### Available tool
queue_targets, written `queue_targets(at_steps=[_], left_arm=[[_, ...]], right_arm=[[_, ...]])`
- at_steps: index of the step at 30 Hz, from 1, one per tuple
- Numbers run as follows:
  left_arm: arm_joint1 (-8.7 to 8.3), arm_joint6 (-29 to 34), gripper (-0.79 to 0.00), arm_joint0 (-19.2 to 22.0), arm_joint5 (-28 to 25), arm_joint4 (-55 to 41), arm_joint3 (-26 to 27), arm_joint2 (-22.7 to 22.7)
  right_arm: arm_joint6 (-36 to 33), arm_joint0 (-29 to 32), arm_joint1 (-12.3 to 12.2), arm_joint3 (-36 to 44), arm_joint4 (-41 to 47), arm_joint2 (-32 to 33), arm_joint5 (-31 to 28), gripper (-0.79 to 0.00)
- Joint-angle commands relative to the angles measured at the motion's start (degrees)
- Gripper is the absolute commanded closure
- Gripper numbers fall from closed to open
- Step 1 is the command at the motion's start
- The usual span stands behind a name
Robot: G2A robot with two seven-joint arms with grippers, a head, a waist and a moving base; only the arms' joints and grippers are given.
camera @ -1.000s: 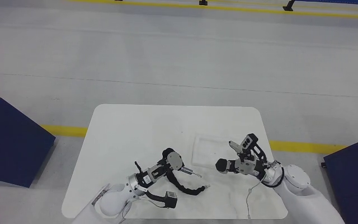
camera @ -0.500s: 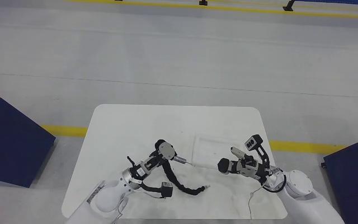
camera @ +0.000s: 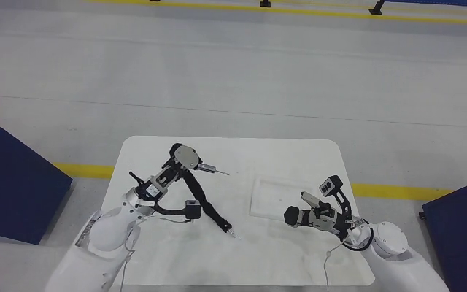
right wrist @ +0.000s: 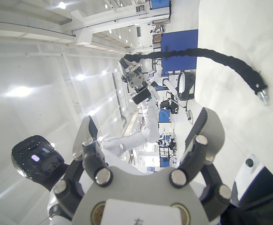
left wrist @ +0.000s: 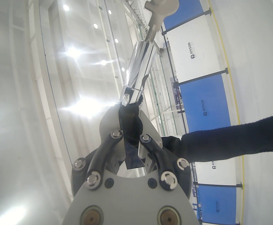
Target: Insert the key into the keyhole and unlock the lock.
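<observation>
Now, the left gripper (left wrist: 129,125) is up above the table's (camera: 292,157) left half, and its fingers are clamped tight on the black sleeved cable (right wrist: 213,53), right where that cable joins the lock (left wrist: 138,64). That lock is a shiny chrome cylinder, and it sticks straight out past the fingertips, well off the table. And look at its far end: the key (left wrist: 157,12) is seated in the keyhole, shaft buried in the cylinder, flat silver head standing proud. Whether it has been turned, I cannot tell.

From the clamped end the cable hangs in a long curve down toward the table, running to about the table's middle. Its free end carries a small metal tip (right wrist: 263,95), which appears to rest on the white tabletop, joined to nothing.

Over to the table's right half, where the right gripper (right wrist: 147,117) is held well above the tabletop. Its fingers (right wrist: 90,132) are spread wide apart, ribbed pads facing each other, nothing between them.

A pale flat rectangle (camera: 273,196) lies on the table's right half, toward the table's middle from that open gripper.
</observation>
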State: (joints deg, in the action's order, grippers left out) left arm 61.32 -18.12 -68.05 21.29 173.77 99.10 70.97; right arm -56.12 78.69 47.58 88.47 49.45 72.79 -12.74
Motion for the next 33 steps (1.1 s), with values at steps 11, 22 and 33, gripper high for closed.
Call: queue_targets(at_steps=[11, 22, 33], left_arm=[[1.48, -0.96, 0.0, 7.06, -4.69, -1.12, -7.72, -4.85], [4.17, 0.33, 0.0, 10.84, -8.77, -5.6, -28.16, -12.69], [6.52, 1.34, 0.0, 15.98, -20.8, -8.27, -39.41, -17.49]], right_arm=[[0.0, 0.0, 0.0, 0.0, 0.0, 0.0, 0.0, -0.785], [0.0, 0.0, 0.0, 0.0, 0.0, 0.0, 0.0, -0.785], [0.0, 0.0, 0.0, 0.0, 0.0, 0.0, 0.0, -0.785]])
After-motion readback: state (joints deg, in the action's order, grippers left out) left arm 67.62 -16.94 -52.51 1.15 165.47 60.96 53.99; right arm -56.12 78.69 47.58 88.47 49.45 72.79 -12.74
